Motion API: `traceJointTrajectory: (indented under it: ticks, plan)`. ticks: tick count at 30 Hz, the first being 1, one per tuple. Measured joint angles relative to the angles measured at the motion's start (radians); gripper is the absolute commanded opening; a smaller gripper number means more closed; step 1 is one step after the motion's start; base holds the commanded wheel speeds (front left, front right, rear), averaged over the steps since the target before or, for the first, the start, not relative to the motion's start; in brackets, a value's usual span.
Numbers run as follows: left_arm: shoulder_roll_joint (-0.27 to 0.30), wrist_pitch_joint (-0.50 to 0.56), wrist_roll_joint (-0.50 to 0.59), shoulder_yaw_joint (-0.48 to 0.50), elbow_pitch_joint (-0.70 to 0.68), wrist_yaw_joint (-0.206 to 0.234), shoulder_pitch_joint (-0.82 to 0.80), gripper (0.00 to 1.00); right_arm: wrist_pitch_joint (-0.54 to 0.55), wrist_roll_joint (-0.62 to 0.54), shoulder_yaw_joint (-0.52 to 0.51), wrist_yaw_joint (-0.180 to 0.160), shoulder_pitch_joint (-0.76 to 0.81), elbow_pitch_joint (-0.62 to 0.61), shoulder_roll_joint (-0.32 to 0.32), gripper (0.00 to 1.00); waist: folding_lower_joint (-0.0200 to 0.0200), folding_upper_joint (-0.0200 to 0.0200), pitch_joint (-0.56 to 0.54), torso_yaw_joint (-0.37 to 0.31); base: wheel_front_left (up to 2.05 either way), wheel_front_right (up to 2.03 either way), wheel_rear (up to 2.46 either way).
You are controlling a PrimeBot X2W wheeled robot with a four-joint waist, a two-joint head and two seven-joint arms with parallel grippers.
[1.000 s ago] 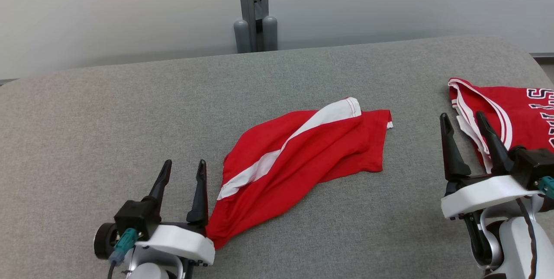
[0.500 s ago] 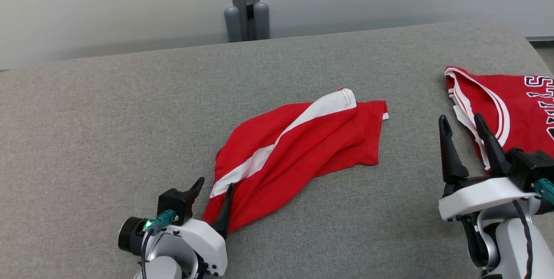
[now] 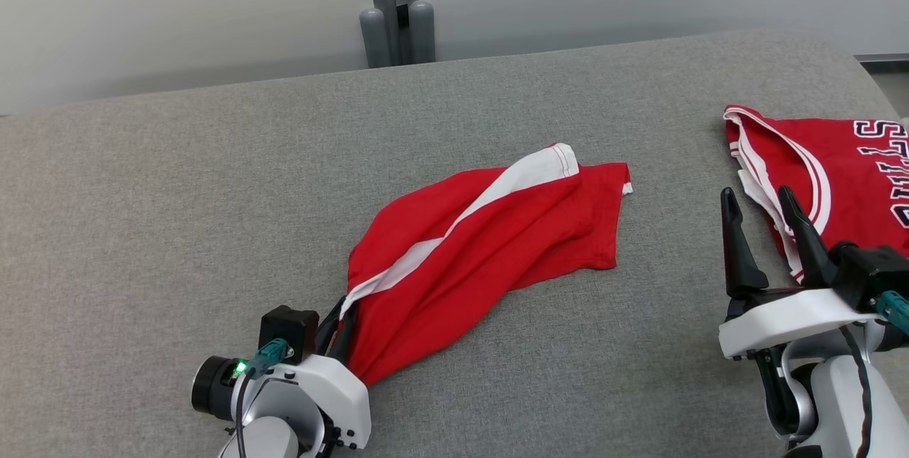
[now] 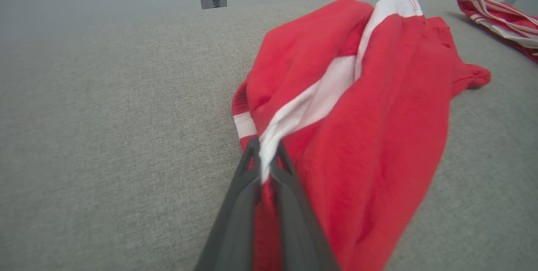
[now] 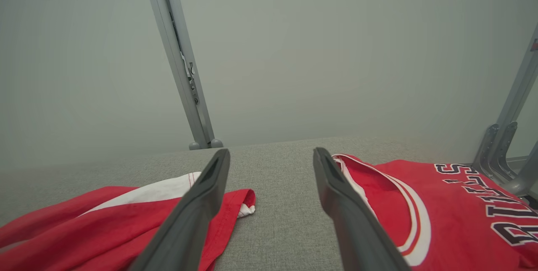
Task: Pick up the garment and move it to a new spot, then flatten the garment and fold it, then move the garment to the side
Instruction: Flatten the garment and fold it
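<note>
The garment (image 3: 490,231) is a crumpled red piece with a broad white stripe, lying mid-surface on the grey padded table (image 3: 177,181). My left gripper (image 3: 342,314) is shut on its near-left corner. In the left wrist view the two dark fingers pinch a white-and-red fold of the garment (image 4: 357,107) at the left gripper (image 4: 265,149). My right gripper (image 3: 758,202) hovers open at the right, apart from the garment, its fingers wide in the right wrist view around the right gripper (image 5: 271,155). The garment's far end (image 5: 105,216) lies to its left there.
A second red jersey (image 3: 838,174) with white trim and dark lettering lies at the table's right edge, just behind my right gripper, also seen as the jersey (image 5: 441,203). A grey metal post (image 3: 394,3) stands behind the table against a pale wall.
My left gripper swung right onto the garment's near corner and closed on it, bunching the cloth. The camera shifted slightly. The right gripper stayed open and still.
</note>
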Motion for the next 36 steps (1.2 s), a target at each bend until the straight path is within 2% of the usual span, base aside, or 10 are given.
traceJointTrajectory:
  ticks: [7,16,26,31,36]
  plan:
    - [-0.002,-0.045,-0.014,0.006,-0.015,0.003,0.0,0.0,0.005,-0.002,-0.002,0.0,-0.004,0.013,0.001,1.0,0.0,0.0,-0.008,0.019,0.0,0.0,0.0]
    - [0.002,-0.091,-0.009,-0.017,-0.068,0.007,0.0,0.0,0.114,0.075,0.076,0.0,-0.117,0.126,-0.029,1.0,0.0,0.0,-0.002,0.074,0.0,0.0,0.0]
    - [-0.002,-0.083,0.042,-0.106,-0.083,-0.011,-0.047,0.0,0.3,0.222,0.219,0.0,-0.385,0.356,-0.132,1.0,0.0,0.0,0.042,0.145,0.0,0.0,0.0]
    - [-0.012,-0.091,0.052,-0.15,-0.08,-0.012,-0.069,0.0,0.38,0.311,0.321,0.0,-0.449,0.438,-0.168,1.0,0.0,0.0,0.062,0.182,0.0,0.0,0.0]
    - [-0.016,-0.098,0.053,-0.188,-0.076,-0.011,-0.084,0.0,0.399,0.394,0.411,0.0,-0.488,0.478,-0.209,1.0,0.0,0.0,0.08,0.207,0.0,0.0,0.0]
